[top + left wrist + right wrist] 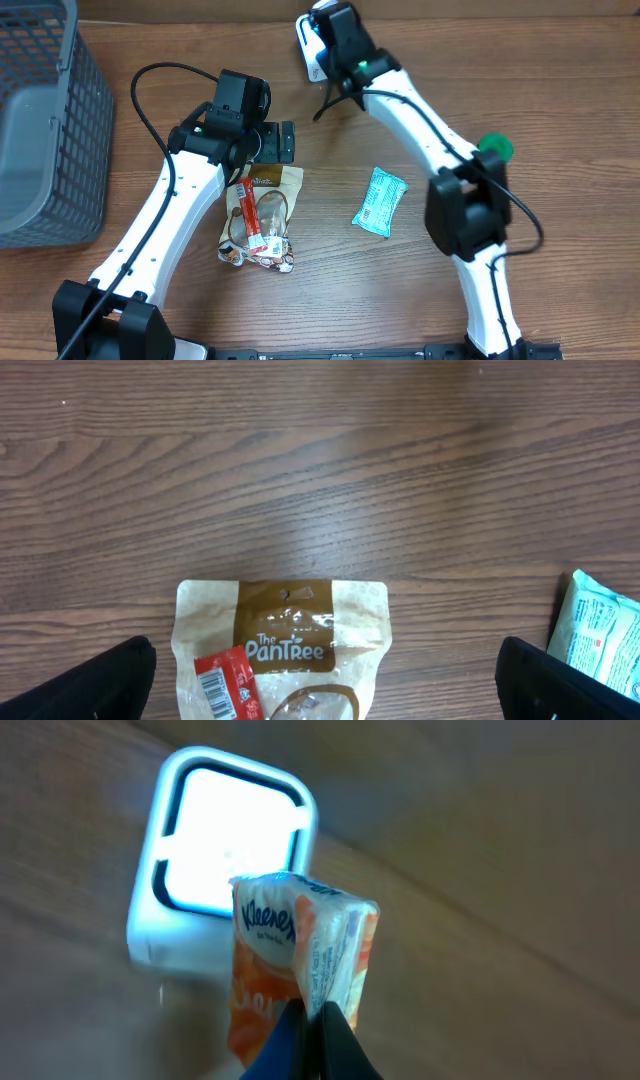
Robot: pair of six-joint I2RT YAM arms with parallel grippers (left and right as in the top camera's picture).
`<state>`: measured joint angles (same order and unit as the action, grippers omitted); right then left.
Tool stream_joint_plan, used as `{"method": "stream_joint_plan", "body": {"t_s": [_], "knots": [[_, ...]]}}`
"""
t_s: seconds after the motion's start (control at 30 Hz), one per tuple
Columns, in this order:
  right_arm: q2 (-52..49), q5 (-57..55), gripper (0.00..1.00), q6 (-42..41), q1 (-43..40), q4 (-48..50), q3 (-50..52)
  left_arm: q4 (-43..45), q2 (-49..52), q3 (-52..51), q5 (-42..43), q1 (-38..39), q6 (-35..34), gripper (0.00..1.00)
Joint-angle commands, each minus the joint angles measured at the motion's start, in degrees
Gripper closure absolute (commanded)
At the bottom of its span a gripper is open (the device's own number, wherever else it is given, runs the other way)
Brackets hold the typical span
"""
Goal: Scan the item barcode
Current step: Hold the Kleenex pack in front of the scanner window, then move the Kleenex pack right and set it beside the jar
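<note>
Wooden table (400,300): our right gripper (312,1038) pinches a Kleenex pack (290,950) by its thin edge at the glowing scanner (220,860); we might drop it. Our left gripper (272,141) is spread.

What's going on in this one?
The right gripper, jaws shut on a Kleenex pack, holds it in front of the lit scanner at the far side of the table. The left gripper hovers with jaws wide open above a brown Pantree pouch, which lies flat with a red stick packet across it. A teal packet lies between the arms, and a grey basket sits at the left.
</note>
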<state>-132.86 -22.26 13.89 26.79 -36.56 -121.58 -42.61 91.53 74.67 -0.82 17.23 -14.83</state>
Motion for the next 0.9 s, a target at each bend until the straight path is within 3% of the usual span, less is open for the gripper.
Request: {"method": "stream_joint_plan", "body": {"t_s": [0.0, 0.13, 0.3, 0.63, 0.67, 0.8, 0.87], "knots": [[8.13, -0.15, 0.96, -11.06, -2.01, -9.09, -0.79, -0.02, -0.46, 0.7, 0.42, 0.04, -0.59, 0.0], [9.22, 1.64, 0.96, -15.65, -4.48, -24.39, -0.79, -0.02, -0.46, 0.7, 0.42, 0.04, -0.61, 0.0], [9.2, 7.93, 0.95, -15.69, -9.2, -38.69, 2.1, -0.02, -0.46, 0.7, 0.42, 0.04, -0.61, 0.0], [9.2, 8.0, 0.95, -16.06, -17.86, -38.03, 14.4, 0.0, -0.46, 0.7, 0.42, 0.04, -0.59, 0.0], [9.2, 8.0, 0.92, -16.06, -18.51, -37.86, 14.93, 0.0, -0.46, 0.7, 0.42, 0.04, -0.61, 0.0], [9.2, 8.0, 0.47, -16.11, -20.13, -37.68, 15.93, 0.0, -0.46, 0.7, 0.42, 0.04, -0.61, 0.0], [9.22, 8.0, 0.36, -16.15, -20.15, -37.7, 15.74, 0.0, -0.46, 0.7, 0.42, 0.04, -0.59, 0.0]]}}
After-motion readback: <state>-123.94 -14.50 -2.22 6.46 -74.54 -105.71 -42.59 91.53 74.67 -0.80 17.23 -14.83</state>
